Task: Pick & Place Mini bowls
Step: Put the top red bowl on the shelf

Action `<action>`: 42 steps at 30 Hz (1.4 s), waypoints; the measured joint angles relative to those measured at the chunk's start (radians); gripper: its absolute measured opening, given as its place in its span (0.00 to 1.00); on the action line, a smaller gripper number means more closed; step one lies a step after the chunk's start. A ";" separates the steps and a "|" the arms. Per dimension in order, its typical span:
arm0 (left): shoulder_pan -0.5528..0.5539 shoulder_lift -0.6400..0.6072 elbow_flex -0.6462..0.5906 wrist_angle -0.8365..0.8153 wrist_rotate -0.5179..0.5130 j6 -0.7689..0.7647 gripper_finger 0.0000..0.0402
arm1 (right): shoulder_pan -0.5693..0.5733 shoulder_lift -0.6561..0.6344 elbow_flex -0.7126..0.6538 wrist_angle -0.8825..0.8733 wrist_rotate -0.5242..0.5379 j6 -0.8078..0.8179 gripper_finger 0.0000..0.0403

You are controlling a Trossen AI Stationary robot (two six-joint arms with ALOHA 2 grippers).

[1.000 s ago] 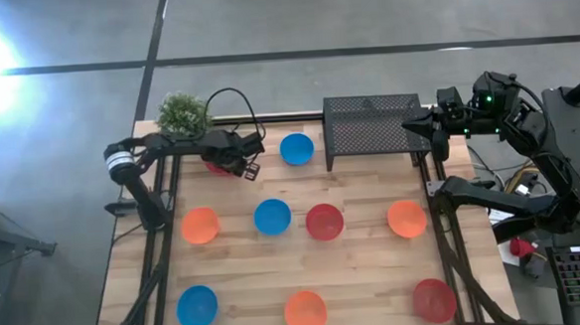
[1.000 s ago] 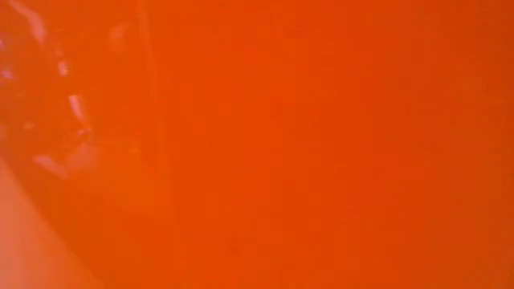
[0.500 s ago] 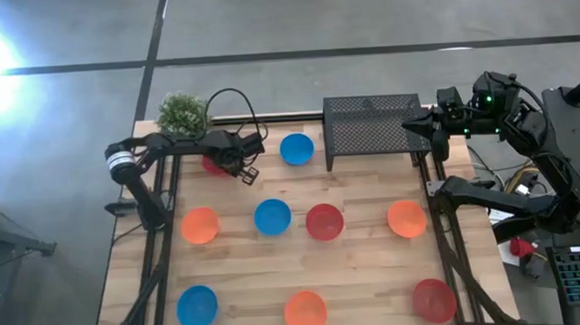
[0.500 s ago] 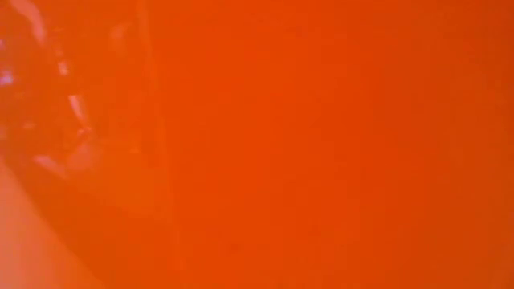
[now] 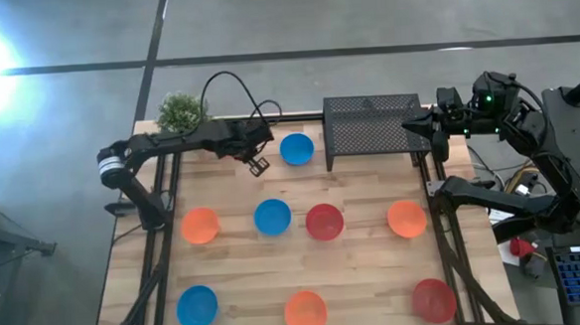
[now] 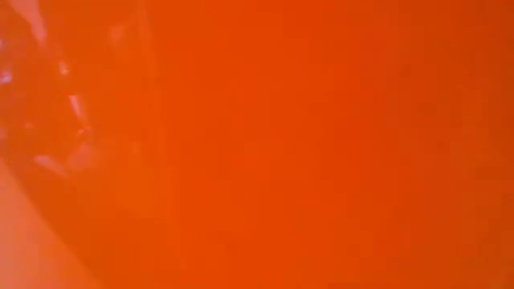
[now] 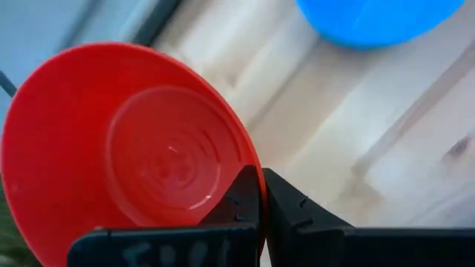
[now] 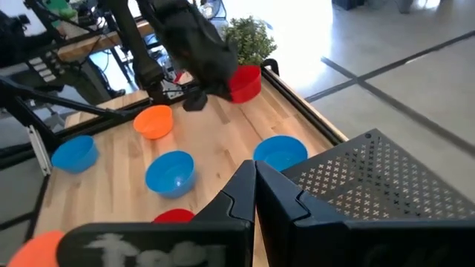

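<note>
No writing I can read. My left fingers [image 7: 260, 194] grasp the red bowl [image 7: 126, 148] by its rim, now lifted off the surface [image 5: 365, 268] near the plant [image 5: 182, 111], closer to the blue bowl [image 5: 296, 148] than before. My right fingers [image 8: 254, 185] are clenched beside the rack [image 5: 372, 124].

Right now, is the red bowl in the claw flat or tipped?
Tipped. The left gripper pinches the red bowl's rim, lifting it off the table.
</note>
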 joint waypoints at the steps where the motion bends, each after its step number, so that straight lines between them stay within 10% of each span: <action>1: -0.014 0.000 0.026 0.000 -0.026 0.028 0.00 | 0.000 0.000 0.000 0.000 0.000 -0.008 0.02; 10: -0.159 0.000 0.143 0.013 -0.299 0.471 0.00 | 0.001 0.040 -0.031 0.064 0.000 -0.097 0.02; 23: -0.274 0.004 0.135 0.172 -0.417 0.940 0.00 | 0.099 0.069 -0.199 0.434 -0.002 -0.147 0.02; 42: -0.309 0.048 0.171 0.296 -0.426 1.098 0.00 | 0.258 0.235 -0.252 0.674 0.000 -0.138 0.02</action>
